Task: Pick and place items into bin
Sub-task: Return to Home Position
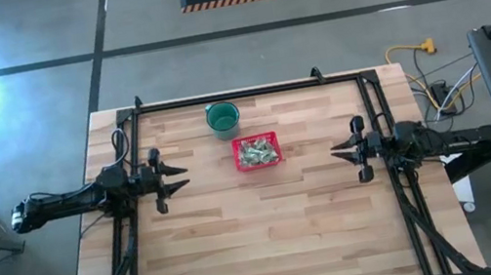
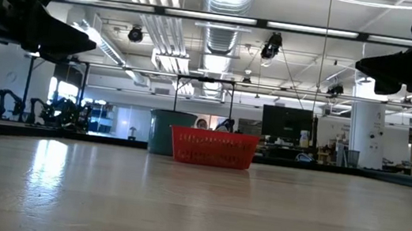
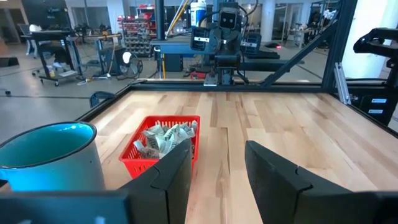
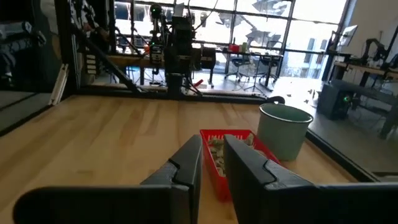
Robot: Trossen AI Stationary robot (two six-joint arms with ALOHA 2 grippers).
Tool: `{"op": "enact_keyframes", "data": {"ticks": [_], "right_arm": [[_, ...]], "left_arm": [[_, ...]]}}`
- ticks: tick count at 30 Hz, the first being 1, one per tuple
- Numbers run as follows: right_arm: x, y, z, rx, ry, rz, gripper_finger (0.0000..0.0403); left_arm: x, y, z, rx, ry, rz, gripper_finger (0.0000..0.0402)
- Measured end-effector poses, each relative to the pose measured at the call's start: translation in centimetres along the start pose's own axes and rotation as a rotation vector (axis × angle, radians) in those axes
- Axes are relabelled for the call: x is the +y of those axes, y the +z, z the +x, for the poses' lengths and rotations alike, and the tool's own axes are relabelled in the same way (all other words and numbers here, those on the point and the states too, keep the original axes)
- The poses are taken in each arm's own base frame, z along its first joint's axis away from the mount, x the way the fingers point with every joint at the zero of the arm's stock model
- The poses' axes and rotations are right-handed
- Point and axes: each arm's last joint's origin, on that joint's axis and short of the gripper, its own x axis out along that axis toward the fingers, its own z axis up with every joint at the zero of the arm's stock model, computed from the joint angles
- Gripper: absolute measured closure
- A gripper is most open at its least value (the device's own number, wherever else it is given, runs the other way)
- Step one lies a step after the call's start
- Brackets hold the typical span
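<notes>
The bin, a small square red basket (image 1: 239, 155), stands on the wooden table a little past its middle. Inside it lie several pale green-and-white wrapped items (image 1: 258, 152), piled against one another (image 3: 163, 135). My left gripper (image 1: 182, 175) hovers level above the table to the left of the bin, open, with nothing between its fingers (image 3: 217, 149). My right gripper (image 1: 335, 151) hovers level to the right of the bin, pointing at it. Its fingers stand a narrow gap apart (image 4: 212, 142) with nothing between them. No item lies loose on the table.
A round dark green cup (image 1: 223, 117) stands just beyond the bin, toward the far edge. Black frame rails (image 1: 248, 92) run along the far, left and right sides of the table. Bare wood (image 1: 272, 242) fills the near half.
</notes>
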Motion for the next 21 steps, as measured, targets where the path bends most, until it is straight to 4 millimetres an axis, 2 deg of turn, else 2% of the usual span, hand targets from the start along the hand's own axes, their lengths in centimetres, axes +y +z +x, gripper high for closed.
{"op": "enact_keyframes", "data": {"ticks": [21], "right_arm": [[0.04,-0.41,0.32,0.051,0.005,0.005,0.0346]], "left_arm": [[-0.01,-0.41,0.31,0.051,-0.001,0.000,0.0267]]}}
